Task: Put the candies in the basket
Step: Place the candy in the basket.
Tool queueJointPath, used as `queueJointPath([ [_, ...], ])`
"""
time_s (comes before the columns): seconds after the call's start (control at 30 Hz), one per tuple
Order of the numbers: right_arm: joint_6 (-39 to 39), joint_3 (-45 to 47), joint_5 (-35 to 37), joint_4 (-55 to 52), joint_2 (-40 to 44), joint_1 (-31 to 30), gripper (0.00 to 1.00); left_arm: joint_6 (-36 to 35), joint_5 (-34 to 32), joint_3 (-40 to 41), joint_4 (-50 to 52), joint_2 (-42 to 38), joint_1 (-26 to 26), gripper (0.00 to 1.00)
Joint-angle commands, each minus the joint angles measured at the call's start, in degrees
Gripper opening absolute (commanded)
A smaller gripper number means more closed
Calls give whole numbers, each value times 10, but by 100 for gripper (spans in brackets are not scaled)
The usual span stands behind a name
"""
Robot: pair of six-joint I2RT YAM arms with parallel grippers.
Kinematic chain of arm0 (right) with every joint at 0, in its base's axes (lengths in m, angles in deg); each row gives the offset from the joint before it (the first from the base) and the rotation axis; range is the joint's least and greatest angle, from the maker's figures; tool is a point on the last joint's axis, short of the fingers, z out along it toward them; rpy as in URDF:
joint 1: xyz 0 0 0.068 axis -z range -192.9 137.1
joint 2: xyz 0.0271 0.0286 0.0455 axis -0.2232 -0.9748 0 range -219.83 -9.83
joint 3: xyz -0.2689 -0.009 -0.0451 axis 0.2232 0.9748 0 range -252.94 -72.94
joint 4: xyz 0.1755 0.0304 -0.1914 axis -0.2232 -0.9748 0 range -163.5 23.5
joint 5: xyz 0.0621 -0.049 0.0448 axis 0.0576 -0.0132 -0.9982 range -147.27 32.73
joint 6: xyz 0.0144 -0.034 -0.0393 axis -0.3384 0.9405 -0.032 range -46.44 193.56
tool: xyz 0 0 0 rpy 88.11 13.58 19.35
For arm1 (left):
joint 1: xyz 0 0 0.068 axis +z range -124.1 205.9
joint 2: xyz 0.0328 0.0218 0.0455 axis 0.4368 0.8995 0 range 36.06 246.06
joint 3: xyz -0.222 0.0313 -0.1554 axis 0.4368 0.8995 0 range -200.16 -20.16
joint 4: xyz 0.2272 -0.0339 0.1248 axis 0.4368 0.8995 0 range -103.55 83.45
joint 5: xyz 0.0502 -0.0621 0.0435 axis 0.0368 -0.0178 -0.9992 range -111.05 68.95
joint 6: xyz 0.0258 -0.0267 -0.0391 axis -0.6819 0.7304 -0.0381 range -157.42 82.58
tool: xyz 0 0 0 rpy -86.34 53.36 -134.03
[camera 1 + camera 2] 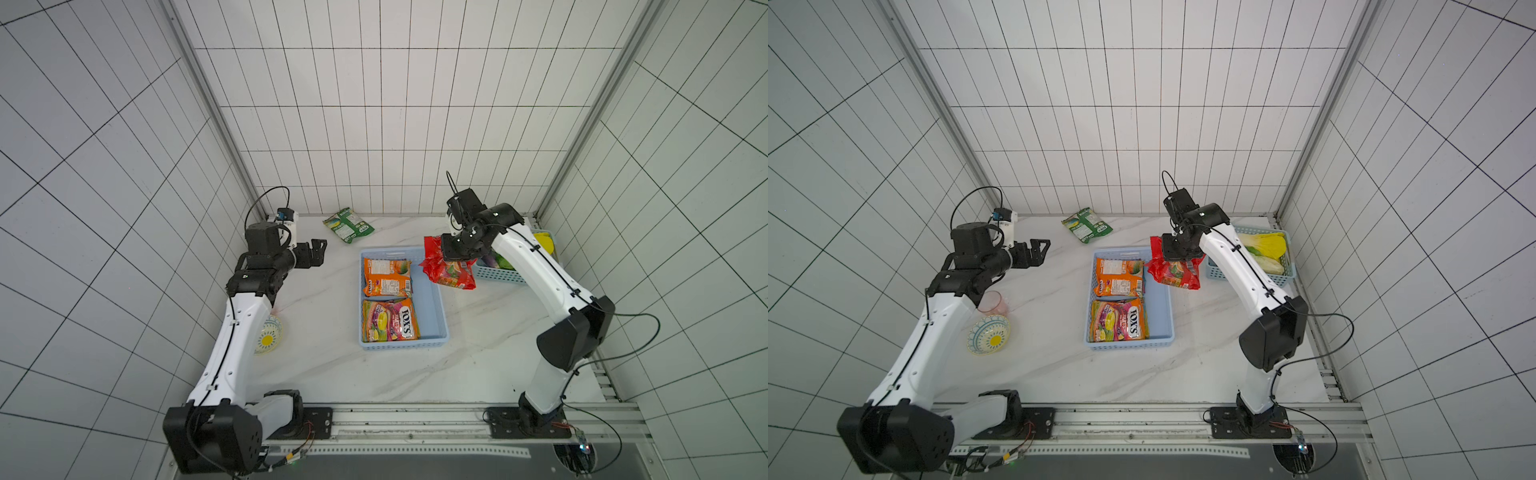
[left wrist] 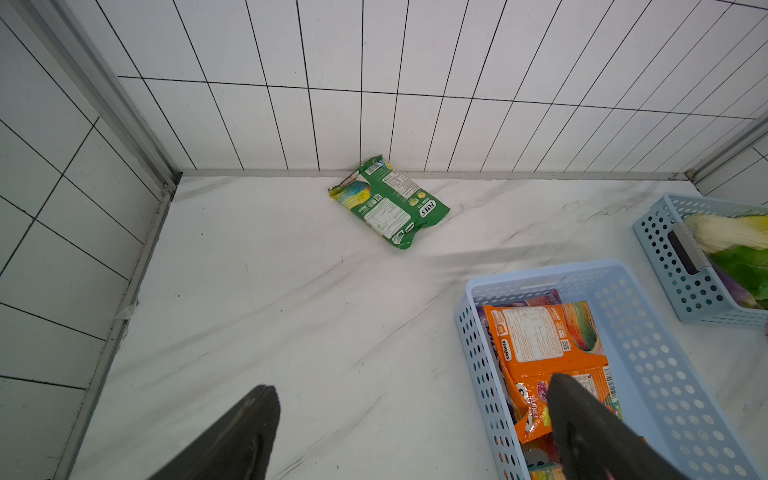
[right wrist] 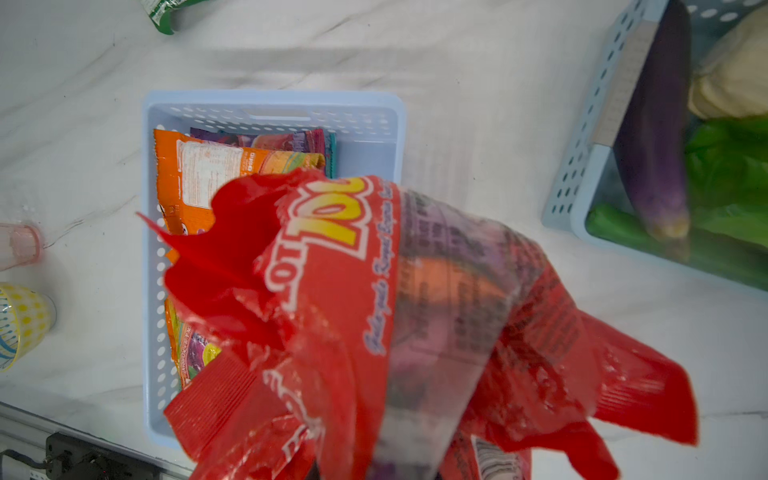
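**Red bag aloft at the basket's two o'clock corner**

My right gripper [image 1: 457, 258] is pinched almost together on the red bag [image 3: 374, 291]. It bunches the top, and the rest hangs in loose, crinkled folds. Taken from the basket's [image 1: 430, 299] middle, the bag hangs at about two o'clock, by the rim, between it and the smaller lattice basket [image 1: 498, 277]. The film and my wrist hide my fingertips, so I cannot tell how deep the bite is.

The plastic is thin, glossy and slippery, so a shallow pinch could let it slide out as I carry it. If I let go here, I judge it would land on the rim or on the marbled table [image 1: 324, 353]. Its trailing corners could also snag the perforated wall.

The orange bag [image 1: 386, 276] and the FOXS bag [image 1: 388, 320] lie flat along the nine o'clock side, leaving only a narrow bare strip. A puffy bag dropped there may slump over the low wall.

The green bag [image 1: 348, 224] lies flat on the table at eleven o'clock, close to the tiled wall. My left gripper [image 1: 316, 251] hovers at nine o'clock, fingers wide apart and empty, well clear of it.
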Motion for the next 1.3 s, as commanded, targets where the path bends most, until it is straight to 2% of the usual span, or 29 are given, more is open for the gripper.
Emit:
queueJointPath([
  [0.0, 1, -75, -22, -16, -45, -26, 1, -1, 1, -2, -4, -7, 0, 98],
  [0.33, -26, -258, -69, -29, -219, -76, 1, -2, -4, -6, 0, -8, -2, 98],
  [0.73, -76, -288, -112, 28, -295, -101, 2, -2, 0, 1, -7, -8, -4, 98],
  [0.9, -65, -314, -92, 25, -340, -114, 4, -1, -4, -4, -5, -5, -4, 98],
  [1.1, -47, -359, -75, 32, -401, -115, 16, 0, -2, -6, -2, -2, -5, 98],
  [1.27, -24, -354, -64, 43, -426, -130, 34, 0, 2, 0, -6, -2, -8, 98],
])
